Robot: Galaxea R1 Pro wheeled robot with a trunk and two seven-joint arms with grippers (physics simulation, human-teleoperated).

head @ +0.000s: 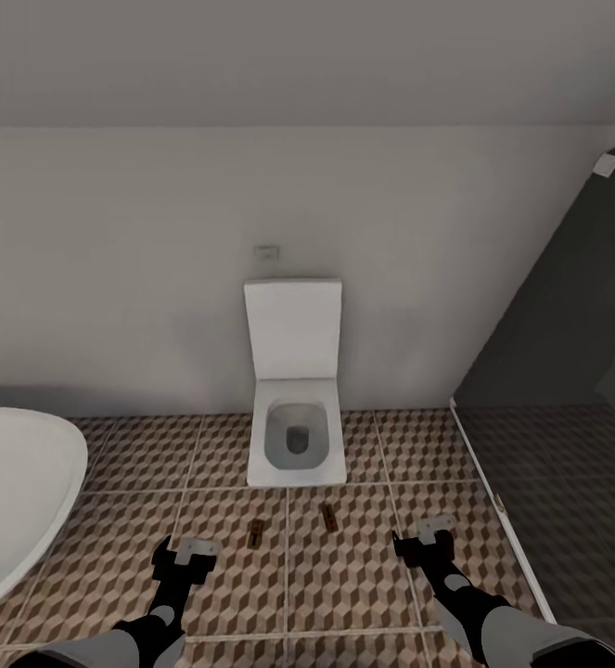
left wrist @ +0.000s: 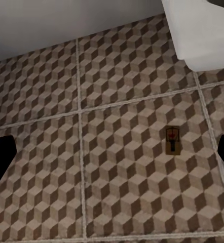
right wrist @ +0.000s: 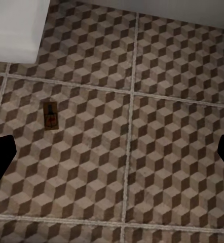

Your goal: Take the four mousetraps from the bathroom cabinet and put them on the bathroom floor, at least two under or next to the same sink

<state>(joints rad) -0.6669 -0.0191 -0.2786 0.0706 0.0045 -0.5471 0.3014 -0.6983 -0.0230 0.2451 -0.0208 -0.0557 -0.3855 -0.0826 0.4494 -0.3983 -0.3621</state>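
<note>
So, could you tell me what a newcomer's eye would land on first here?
Probably the square white toilet against the far wall, lid up. Next, two small mousetraps lying apart on the cube-patterned bathroom floor just in front of it. The white bathtub curves in at the left edge.

The bathroom floor of cube-patterned tiles carries two mousetraps lying flat, well apart, between the two tools; one mousetrap nearer the left tool; the other mousetrap nearer the right tool; a toilet stands beyond them.
</note>
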